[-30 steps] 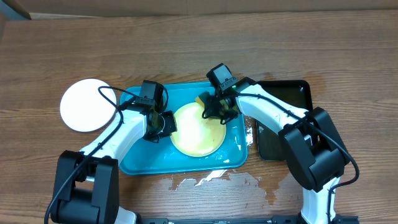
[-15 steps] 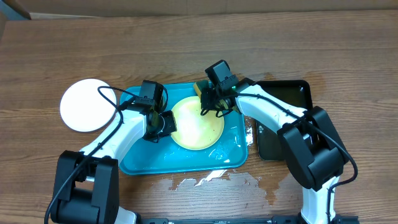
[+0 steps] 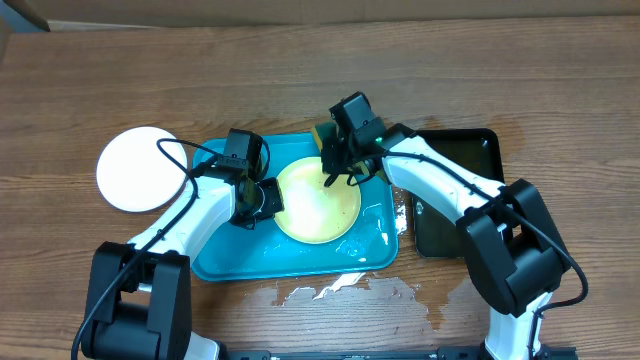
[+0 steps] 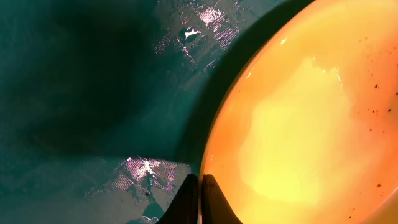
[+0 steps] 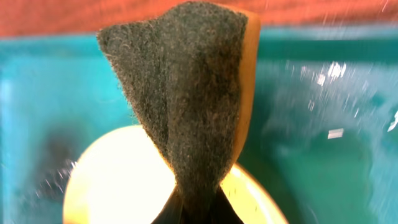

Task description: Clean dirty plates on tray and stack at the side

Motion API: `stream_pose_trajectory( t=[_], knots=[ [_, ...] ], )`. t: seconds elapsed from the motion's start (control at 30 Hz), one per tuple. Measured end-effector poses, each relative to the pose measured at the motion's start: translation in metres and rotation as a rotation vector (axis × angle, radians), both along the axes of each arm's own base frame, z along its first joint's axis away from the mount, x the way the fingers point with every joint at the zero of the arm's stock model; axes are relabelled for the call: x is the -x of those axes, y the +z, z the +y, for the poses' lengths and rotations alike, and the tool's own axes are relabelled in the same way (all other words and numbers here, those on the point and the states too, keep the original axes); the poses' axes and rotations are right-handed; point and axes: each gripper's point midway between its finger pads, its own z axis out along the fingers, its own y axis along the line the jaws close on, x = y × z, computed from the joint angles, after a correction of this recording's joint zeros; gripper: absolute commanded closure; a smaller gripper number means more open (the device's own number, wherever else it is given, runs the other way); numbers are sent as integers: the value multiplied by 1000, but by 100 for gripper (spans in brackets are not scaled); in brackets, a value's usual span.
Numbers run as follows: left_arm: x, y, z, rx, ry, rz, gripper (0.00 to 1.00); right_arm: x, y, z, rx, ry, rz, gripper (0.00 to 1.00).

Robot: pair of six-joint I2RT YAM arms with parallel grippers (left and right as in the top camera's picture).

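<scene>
Yellow plate (image 3: 317,205) in left end effector (image 4: 199,198), beneath right end effector's (image 5: 198,211) sponge (image 5: 186,93)

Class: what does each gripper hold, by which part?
The left gripper pinches the yellow plate by its rim; the right gripper, the sponge by one end.

Turquoise tray (image 3: 300,262) sits flat mid-tabletop toward the front edge, its floor wet and glinting. Pale yellow plate (image 3: 315,205) lies face-up in the tray's right half, toward the rear rim, glossy, with a few dark specks. White plate (image 3: 135,168) lies flat on the bare tabletop just off the tray's rear-left corner and looks clean.
</scene>
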Motion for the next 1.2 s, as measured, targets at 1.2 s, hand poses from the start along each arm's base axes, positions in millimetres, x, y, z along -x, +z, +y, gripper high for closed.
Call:
stream_pose_trajectory(
  t=[1.2],
  knots=[
    [-2,0,0,-3,1,-8,96,26,92,-180,72,-293,257,96]
  ],
)
